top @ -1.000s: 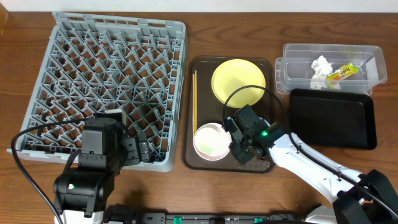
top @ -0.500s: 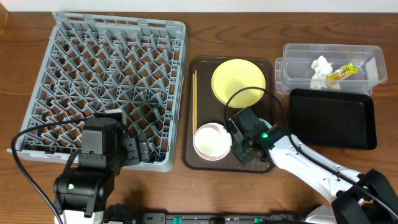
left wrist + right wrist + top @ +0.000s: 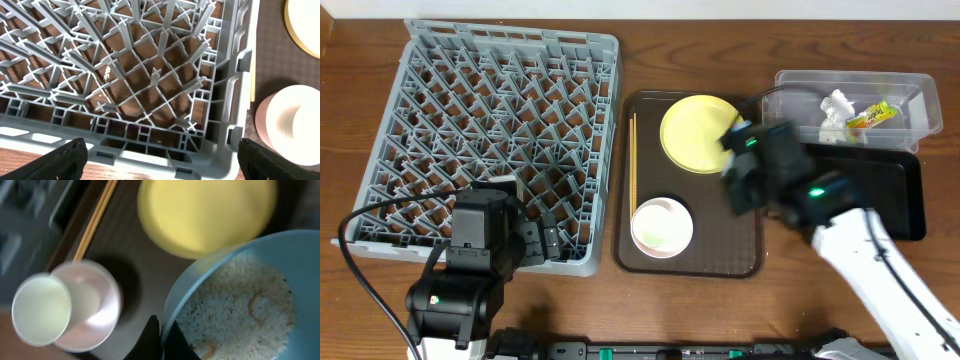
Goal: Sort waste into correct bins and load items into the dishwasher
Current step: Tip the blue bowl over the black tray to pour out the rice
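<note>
While the left gripper [image 3: 165, 162] is hanging with its fingers spread wide and empty above the near wall of the grey dish rack [image 3: 226, 100], the right gripper [image 3: 161, 337] is pinching the rim of the light blue bowl [image 3: 210, 267], rice crumbs [image 3: 235, 315] lying inside, the pink bowl [image 3: 100, 305] sitting to its left.

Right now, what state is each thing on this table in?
light blue bowl, holds rice, gripped at rim by right tool
left tool, open, holding nothing
dish rack, nothing loaded
yellow plate, bare, flat on brown tray
pink bowl, upright, cup nested inside
clear tub, holds tissue and wrapper
</note>
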You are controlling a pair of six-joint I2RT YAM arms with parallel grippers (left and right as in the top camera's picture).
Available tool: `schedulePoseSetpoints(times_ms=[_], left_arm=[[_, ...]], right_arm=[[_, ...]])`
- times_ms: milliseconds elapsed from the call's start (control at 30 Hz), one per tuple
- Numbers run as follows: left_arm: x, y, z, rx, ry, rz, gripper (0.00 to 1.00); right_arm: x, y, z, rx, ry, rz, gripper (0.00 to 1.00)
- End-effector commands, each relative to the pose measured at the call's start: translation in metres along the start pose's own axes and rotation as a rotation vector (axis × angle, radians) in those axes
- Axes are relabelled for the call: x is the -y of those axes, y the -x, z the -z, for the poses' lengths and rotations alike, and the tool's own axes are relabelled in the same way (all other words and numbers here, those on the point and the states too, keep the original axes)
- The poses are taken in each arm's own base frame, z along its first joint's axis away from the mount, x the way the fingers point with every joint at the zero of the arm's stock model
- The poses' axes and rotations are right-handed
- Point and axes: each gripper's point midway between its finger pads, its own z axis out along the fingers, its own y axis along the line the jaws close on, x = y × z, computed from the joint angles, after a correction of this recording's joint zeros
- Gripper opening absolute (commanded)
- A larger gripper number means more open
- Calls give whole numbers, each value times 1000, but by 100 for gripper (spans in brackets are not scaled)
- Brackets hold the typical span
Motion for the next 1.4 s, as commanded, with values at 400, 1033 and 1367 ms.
schedulePoseSetpoints(times_ms=[400, 1033, 1367], left_arm=[[-1, 7, 5, 25, 5, 13, 96], [-1, 7, 5, 25, 5, 13, 96], [-1, 7, 5, 25, 4, 13, 96]], right_arm=[[104, -7, 22, 84, 282, -507, 1], [172, -23, 22, 232, 601, -802, 1], [207, -31, 30, 387, 834, -986, 1]])
